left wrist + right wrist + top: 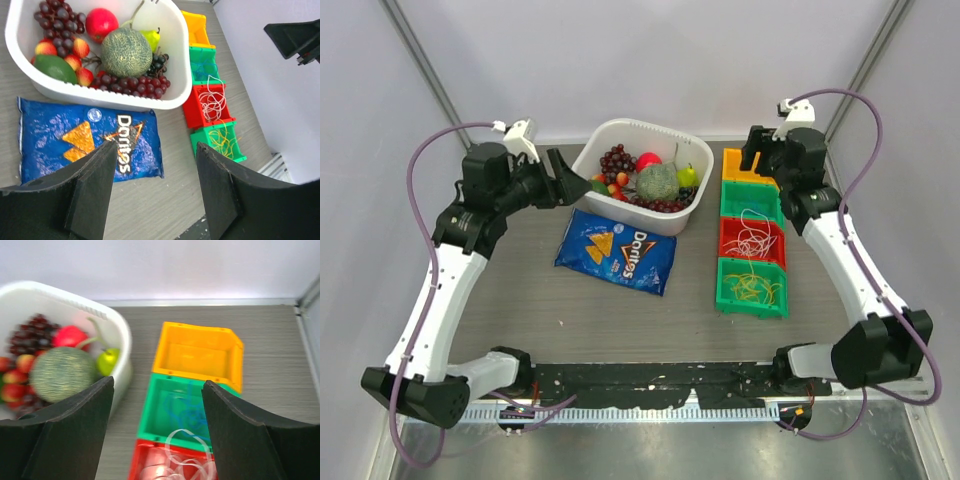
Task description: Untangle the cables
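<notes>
Grey wood-grain tabletop, pale walls all round. At 2 o'clock, right gripper (157,390) with jaws spread wide, gripping nothing, poised above the orange bin (197,357) and the far green bin (150,415) next to it. At 10 o'clock, left gripper (155,150), jaws well parted, likewise empty, well apart from the bins.

Cables laid out down the 3 o'clock row: blue cable (192,415) in the far green bin, white cable (752,238) in the red bin (725,240), yellow cable (756,290) in the near green bin (725,290). Further out, white tub of fruit (650,215) at 12 o'clock, Doritos bag (617,252) at centre.

Likely trouble: pinching two strands at once and tightening a knot; dragging a light bin along by a snagged loop; dropping thin cord flat on the table — awkward to pick up again.
</notes>
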`<move>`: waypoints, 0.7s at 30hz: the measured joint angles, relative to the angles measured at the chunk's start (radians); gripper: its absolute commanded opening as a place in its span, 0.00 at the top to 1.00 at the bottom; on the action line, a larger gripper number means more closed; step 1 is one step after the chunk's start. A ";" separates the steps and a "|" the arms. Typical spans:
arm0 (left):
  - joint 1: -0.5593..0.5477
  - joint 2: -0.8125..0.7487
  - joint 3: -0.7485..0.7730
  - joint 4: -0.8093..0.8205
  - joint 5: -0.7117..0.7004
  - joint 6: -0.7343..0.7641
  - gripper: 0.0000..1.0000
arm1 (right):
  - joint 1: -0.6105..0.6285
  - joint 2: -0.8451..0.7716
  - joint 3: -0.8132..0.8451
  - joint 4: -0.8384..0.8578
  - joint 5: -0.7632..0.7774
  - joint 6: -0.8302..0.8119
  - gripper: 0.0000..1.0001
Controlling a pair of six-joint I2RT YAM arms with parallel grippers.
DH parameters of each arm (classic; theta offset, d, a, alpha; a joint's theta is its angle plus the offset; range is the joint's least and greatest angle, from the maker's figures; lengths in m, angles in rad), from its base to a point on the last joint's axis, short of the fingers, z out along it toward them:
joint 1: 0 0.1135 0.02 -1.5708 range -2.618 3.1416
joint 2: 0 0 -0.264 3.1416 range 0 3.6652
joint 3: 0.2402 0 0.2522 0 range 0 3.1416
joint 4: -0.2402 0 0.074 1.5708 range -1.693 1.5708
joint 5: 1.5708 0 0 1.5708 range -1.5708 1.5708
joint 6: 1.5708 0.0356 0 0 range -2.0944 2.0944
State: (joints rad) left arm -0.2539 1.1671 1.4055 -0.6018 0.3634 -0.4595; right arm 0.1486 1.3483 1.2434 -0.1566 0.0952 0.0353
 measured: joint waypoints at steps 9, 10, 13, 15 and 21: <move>0.000 -0.304 -0.321 0.113 -0.017 -0.177 0.29 | 0.123 -0.225 -0.011 -0.085 0.020 0.236 0.20; 0.000 -0.368 -0.386 0.142 -0.024 -0.195 0.29 | 0.124 -0.244 -0.023 -0.099 0.027 0.260 0.20; 0.000 -0.586 -0.605 0.231 -0.045 -0.239 0.27 | 0.125 -0.348 -0.165 -0.095 0.027 0.304 0.19; 0.000 -0.719 -0.725 0.257 -0.055 -0.263 0.26 | 0.127 -0.449 -0.301 -0.075 0.013 0.312 0.19; 0.000 -0.954 -0.825 0.316 -0.037 -0.277 0.25 | 0.133 -0.776 -0.566 -0.033 0.008 0.314 0.19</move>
